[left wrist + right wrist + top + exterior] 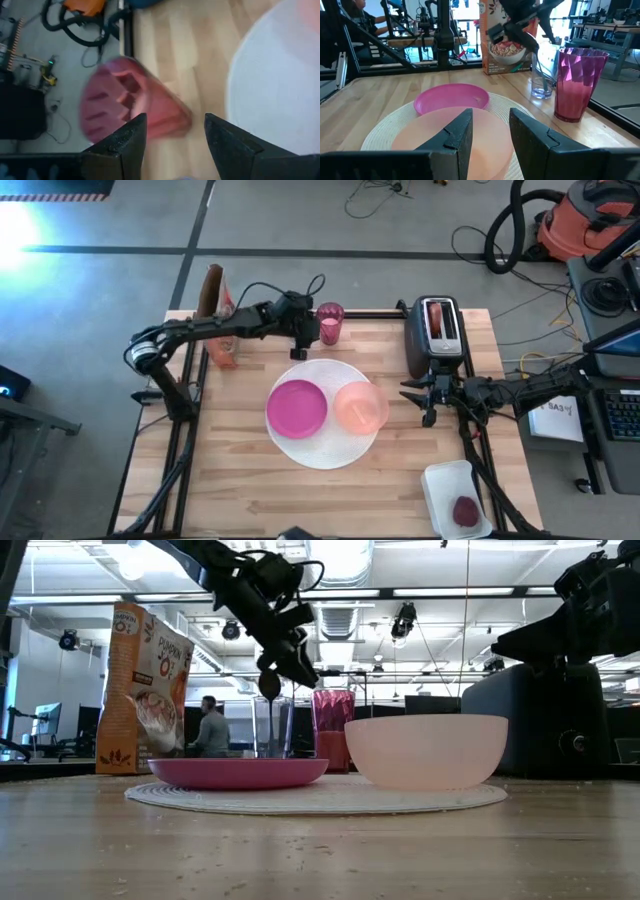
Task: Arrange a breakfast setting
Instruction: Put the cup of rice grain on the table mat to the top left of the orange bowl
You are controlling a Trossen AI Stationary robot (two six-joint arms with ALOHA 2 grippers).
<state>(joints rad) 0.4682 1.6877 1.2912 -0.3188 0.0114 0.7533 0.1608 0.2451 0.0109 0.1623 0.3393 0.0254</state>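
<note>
On my table [250,480], the big white round disc [320,448] already carries the magenta plate [297,408] and translucent pink bowl [360,407]. The pink tumbler [330,323] stands behind it, beside my open, empty left tool [302,352]. Bread, fruit and spoon remain unplaced, I judge. My right tool [487,125] waits open, empty.

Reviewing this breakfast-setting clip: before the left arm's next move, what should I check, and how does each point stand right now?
1. Left hand open and holding nothing: ok.
2. Pink tumbler upright, just ahead of the left hand: ok.
3. Magenta plate and translucent pink bowl resting on the white disc: ok.
4. Tumbler on the disc: not ok, it stands on bare wood behind it.
5. Right hand open, waiting beside the bowl near the toaster: ok.
6. What the clear glass holds: cannot tell.
</note>
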